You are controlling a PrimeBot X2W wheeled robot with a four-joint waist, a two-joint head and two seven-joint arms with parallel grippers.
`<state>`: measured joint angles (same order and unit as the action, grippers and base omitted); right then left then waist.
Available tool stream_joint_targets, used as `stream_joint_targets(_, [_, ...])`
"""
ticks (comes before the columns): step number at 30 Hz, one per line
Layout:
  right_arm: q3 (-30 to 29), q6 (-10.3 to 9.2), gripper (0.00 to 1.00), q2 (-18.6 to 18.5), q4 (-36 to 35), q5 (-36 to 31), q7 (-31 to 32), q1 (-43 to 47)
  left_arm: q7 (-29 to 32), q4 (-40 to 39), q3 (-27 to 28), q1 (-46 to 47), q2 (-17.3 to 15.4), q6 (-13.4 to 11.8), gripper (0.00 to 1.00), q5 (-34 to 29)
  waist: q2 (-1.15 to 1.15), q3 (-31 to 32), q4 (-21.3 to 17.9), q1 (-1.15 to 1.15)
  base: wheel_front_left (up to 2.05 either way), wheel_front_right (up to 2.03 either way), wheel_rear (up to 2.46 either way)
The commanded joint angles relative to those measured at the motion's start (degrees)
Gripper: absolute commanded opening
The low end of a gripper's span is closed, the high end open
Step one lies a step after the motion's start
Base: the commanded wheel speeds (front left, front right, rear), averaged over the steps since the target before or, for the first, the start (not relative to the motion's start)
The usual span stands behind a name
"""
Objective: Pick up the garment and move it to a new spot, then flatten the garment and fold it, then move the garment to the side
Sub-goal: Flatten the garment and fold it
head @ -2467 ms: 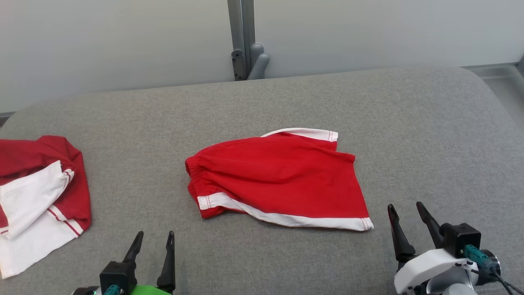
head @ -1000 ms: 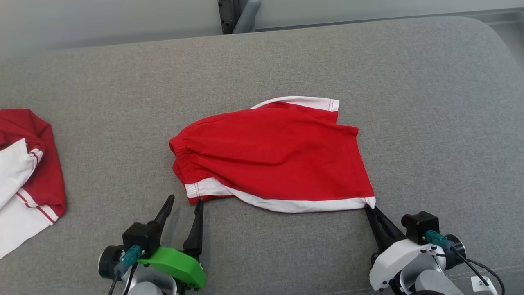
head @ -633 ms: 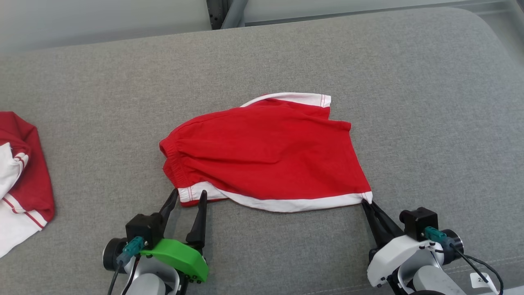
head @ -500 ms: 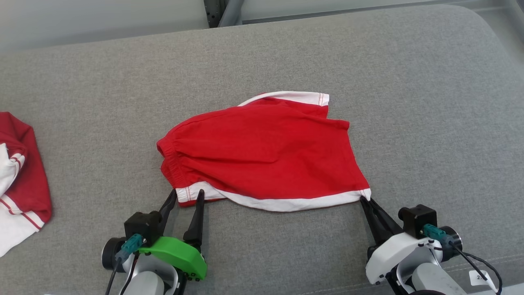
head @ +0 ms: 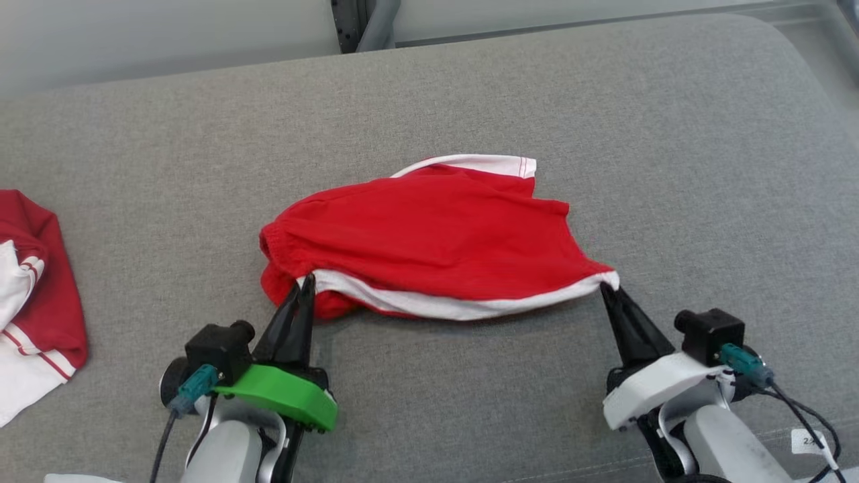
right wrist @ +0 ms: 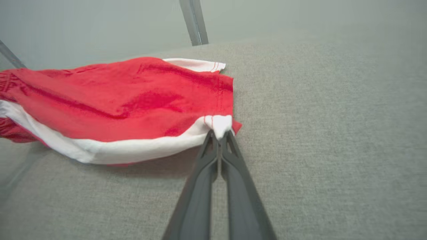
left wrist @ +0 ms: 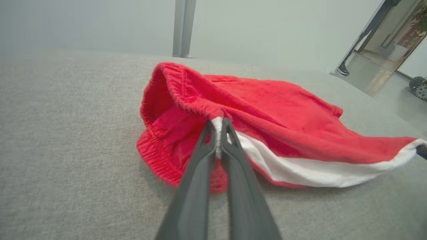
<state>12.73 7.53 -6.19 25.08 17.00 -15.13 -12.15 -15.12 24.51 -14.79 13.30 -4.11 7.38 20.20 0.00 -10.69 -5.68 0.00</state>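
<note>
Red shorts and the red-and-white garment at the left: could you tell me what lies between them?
In the head view, bare grey cushion separates the shorts from that garment.

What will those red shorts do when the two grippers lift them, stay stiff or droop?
Probably droop: the red shorts sag between the left gripper and right gripper, which pinch the white hem. They look light, since thin fingertip pinches hold the edge up. Likely not slippery; the cloth looks soft and wrinkled.
</note>
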Motion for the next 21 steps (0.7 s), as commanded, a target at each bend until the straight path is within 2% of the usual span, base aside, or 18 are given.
stream_joint_targets(1, [-1.52,-0.08,0.00,-0.30,-3.74,1.17,-0.04,-1.14,-0.03,-3.92,-0.09,0.90,-1.50,0.15,0.00,0.82,0.00,1.69,0.70,0.00,0.00,0.00,0.00])
stream_joint_targets(5, [-3.58,-0.08,0.00,-2.22,-11.79,2.66,-0.03,-4.83,-0.02,-9.76,-2.01,5.59,-5.51,0.14,0.00,2.29,0.00,3.54,1.31,0.00,0.00,0.00,0.00])
stream_joint_targets(7, [-4.09,-0.08,0.00,-3.89,-15.04,3.28,-0.03,-8.10,-0.03,-10.90,-3.51,9.68,-8.77,0.14,0.00,3.88,0.00,3.93,1.48,0.00,0.00,0.00,0.00])
stream_joint_targets(9, [-4.04,-0.08,0.00,-5.96,-17.20,3.99,-0.03,-12.62,0.56,-11.49,-4.86,15.57,-12.23,0.14,0.00,5.57,0.00,3.43,1.62,0.00,0.00,0.00,0.00])
stream_joint_targets(10, [-4.04,-0.08,0.00,-5.96,-17.20,3.99,-0.03,-12.62,0.56,-11.49,-4.86,15.57,-12.23,0.14,0.00,5.57,0.00,3.43,1.62,0.00,0.00,0.00,0.00])
stream_joint_targets(12, [-3.78,-0.09,0.00,-8.41,-18.02,4.54,-0.03,-17.65,1.73,-12.79,-5.43,22.62,-14.98,0.14,0.00,7.28,0.00,1.94,1.79,0.00,0.00,0.00,0.00])
stream_joint_targets(14, [-2.78,-0.09,0.00,-10.83,-17.21,4.42,0.00,-23.65,3.99,-12.24,-6.23,29.42,-18.16,0.14,0.00,7.09,0.00,-0.60,1.94,0.00,0.00,0.00,0.00])
stream_joint_targets(17, [-0.87,-0.09,0.00,-13.62,-13.34,3.76,1.30,-34.47,6.81,-9.58,-8.58,40.29,-21.05,0.02,0.00,5.27,0.00,-5.59,2.13,0.00,0.00,0.00,0.00])
stream_joint_targets(21, [0.23,-0.10,0.00,-14.85,-4.41,1.77,3.23,-49.58,8.75,-1.98,-11.73,54.05,-21.58,0.02,0.00,4.19,0.00,-12.69,2.44,0.00,0.00,0.00,0.00])
